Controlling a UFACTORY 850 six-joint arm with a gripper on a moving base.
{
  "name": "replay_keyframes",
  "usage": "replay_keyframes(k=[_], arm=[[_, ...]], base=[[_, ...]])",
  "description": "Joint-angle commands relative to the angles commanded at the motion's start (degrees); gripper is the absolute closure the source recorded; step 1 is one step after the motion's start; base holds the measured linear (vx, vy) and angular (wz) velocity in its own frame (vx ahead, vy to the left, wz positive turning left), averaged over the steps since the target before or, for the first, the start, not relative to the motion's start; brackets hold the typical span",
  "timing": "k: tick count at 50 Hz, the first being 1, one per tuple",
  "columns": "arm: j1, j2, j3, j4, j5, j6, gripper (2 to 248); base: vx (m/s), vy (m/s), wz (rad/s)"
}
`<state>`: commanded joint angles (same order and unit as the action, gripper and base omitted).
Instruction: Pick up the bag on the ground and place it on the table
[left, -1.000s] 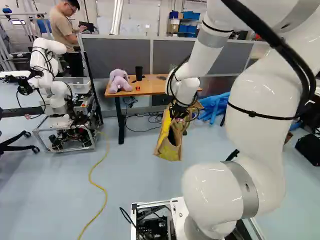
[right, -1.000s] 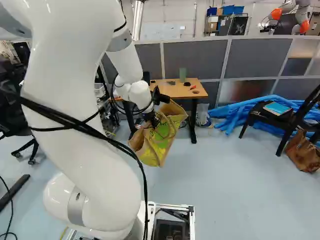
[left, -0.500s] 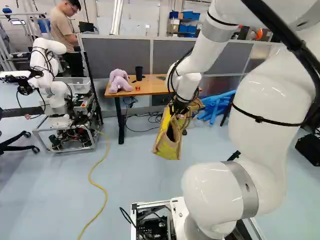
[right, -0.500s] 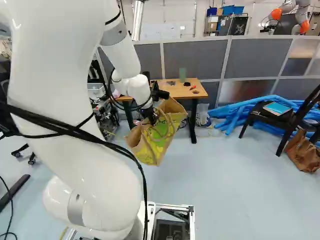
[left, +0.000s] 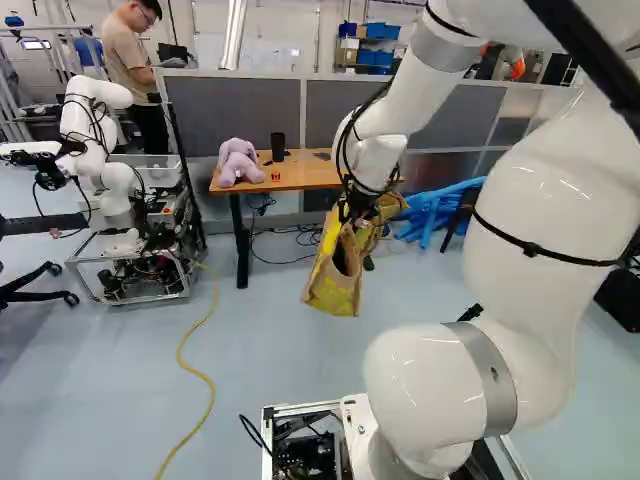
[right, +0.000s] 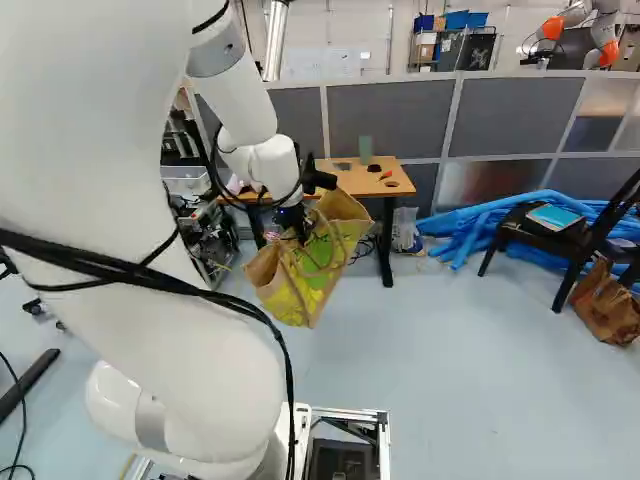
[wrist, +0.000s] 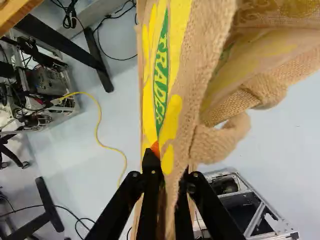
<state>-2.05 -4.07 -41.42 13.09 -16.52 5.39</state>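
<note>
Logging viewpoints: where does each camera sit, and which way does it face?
Left base view: on the base, behind the arm to its left, facing ahead and slightly down; arm right of middle.
Right base view: behind the arm to its right, facing likewise; arm left of middle.
Wrist view: just behind the end effector, looking along it; its fingers grip the burlap bag.
Both base views share bag and wooden table.

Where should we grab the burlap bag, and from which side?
I'd pinch the bag by its top rim near the knotted handle, from above, one finger each side of the cloth. The rim is a thin, soft edge, and the bag hangs well below it. The gripper already has cloth between its fingers.
</note>
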Motion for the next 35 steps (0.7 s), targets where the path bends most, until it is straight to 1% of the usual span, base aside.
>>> replay_keyframes(k=[20, 35], arm=[[0.1, 1.8, -1.7, -0.1, -3.6, 0.0, 216], [0.1, 2.9, -3.3, -1.0, -5.6, 0.0, 216]], base=[[0.0, 0.0, 0.0], [0.0, 0.0, 0.0]])
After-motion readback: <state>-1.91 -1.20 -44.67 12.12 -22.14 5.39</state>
